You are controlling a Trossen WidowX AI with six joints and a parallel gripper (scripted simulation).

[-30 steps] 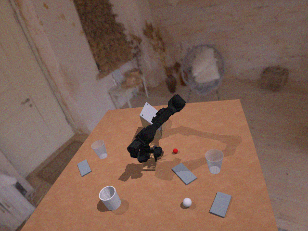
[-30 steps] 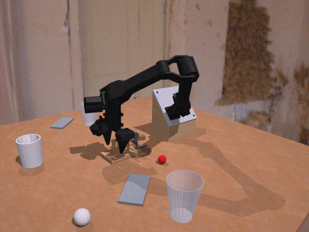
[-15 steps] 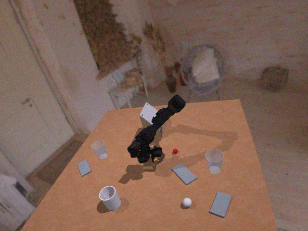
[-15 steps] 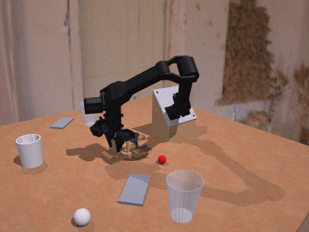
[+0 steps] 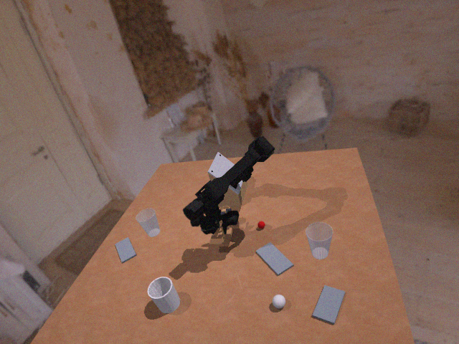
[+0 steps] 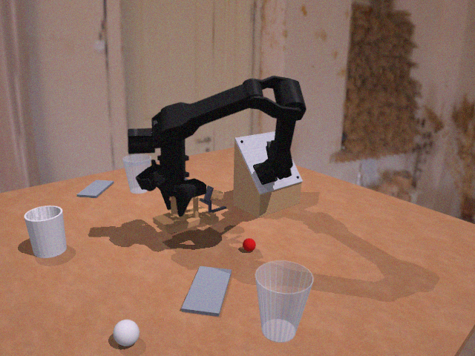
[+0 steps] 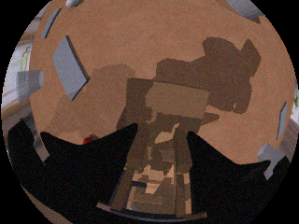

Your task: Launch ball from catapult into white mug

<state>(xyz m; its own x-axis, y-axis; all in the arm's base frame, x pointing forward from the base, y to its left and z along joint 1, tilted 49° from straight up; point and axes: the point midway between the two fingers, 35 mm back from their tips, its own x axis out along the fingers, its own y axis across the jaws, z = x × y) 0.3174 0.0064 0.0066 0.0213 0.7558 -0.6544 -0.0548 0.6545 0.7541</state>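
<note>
Clamped on the catapult, red ball still to load

So in the top view, the white mug (image 5: 166,296) (image 6: 47,233) (image 7: 245,7) stood by the worktop's (image 5: 356,236) (image 6: 364,245) (image 7: 117,37) near left corner. Farther in, the gripper (image 5: 217,230) (image 6: 174,211) (image 7: 163,133) was clamped on the catapult (image 5: 220,241) (image 6: 161,220) (image 7: 179,100), whose long axis pointed roughly at the near edge, so I'd guess a twist cornerward came next. The red ball (image 5: 261,224) (image 6: 249,245) (image 7: 88,140) lay beside it, toward the right edge.
</note>
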